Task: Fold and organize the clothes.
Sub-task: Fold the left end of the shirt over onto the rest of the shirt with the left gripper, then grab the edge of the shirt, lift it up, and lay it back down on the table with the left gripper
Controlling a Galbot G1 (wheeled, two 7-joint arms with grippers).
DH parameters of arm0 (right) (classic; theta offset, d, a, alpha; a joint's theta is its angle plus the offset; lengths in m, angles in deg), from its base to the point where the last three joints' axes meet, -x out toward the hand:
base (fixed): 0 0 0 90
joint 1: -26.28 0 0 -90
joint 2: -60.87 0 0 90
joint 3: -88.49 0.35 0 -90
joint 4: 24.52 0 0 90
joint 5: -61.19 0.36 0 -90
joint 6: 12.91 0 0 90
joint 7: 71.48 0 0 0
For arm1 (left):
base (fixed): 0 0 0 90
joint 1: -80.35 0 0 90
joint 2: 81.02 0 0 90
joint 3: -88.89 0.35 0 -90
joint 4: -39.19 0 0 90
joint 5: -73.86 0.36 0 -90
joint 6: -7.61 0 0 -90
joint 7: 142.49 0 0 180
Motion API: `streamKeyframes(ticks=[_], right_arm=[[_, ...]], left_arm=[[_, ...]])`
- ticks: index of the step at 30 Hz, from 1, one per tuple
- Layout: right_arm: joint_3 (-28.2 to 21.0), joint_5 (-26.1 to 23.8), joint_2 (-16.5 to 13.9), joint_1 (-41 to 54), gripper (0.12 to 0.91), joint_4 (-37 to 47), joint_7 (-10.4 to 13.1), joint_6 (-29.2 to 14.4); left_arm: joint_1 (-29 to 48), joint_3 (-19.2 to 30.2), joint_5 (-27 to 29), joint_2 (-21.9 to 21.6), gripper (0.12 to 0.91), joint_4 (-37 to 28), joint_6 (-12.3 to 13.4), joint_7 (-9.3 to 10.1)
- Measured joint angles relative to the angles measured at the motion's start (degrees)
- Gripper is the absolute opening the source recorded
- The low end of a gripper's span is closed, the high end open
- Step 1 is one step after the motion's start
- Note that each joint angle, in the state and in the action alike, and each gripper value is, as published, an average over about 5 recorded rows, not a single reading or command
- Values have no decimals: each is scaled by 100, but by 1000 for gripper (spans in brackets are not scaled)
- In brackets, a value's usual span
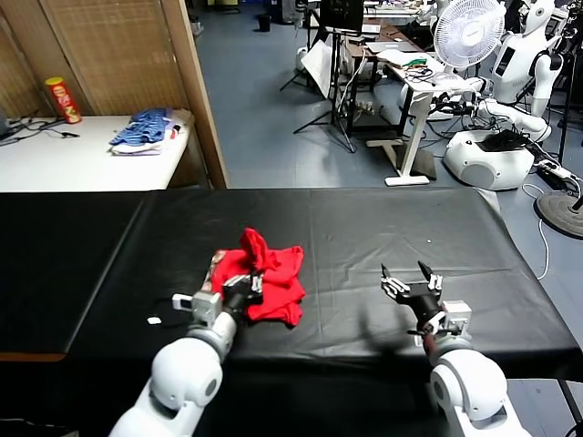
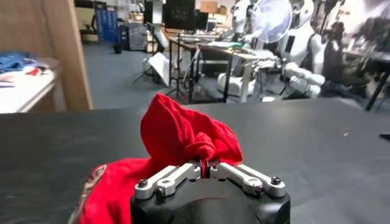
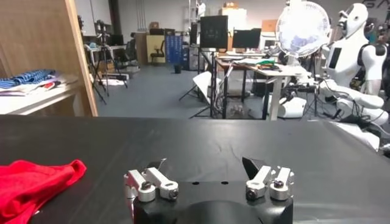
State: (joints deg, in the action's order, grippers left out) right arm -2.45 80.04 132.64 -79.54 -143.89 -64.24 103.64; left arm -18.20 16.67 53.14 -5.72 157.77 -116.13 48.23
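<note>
The red T-shirt (image 1: 264, 278) sits bunched on the black bench (image 1: 364, 237), left of center. Left hand (image 2: 208, 167) is pinching a fold of it, so a peak of cloth stands up. Right hand (image 1: 412, 284) is spread wide, holding nothing. Looks light and floppy, so I'd grab hems or shoulder seams, 2 corners at once.

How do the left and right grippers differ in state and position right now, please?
The left gripper is shut on a pinch of the red T-shirt, while the right gripper is open and holds nothing. The left gripper sits at the crumpled shirt; the right gripper hovers over bare black table, apart from the shirt. Both are well above the near side of the table.
</note>
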Motion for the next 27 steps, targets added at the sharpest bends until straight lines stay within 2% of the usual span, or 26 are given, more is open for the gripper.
streamKeyframes(ticks=[5,8,16,19,22,27], right_arm=[[-38,0,-14,27,798,9,-96,-10],[-89,0,-46,65,798,43,-199,-39],[-450,17,-180,302,798,219,-523,-119],[-704,19,-207,465,798,326,-595,-130],[-1049,16,-178,694,798,461,-657,-125],[-1779,-134,-28,1261,798,835,-673,-124]], left_arm=[[15,36,212,230,160,-262,173,-45],[32,27,248,358,232,-402,306,-55],[118,-24,211,754,670,-580,638,-169],[56,-126,121,748,771,-442,698,-223],[-60,-305,42,585,795,-180,746,-205],[-293,-747,-62,231,798,158,721,-68]])
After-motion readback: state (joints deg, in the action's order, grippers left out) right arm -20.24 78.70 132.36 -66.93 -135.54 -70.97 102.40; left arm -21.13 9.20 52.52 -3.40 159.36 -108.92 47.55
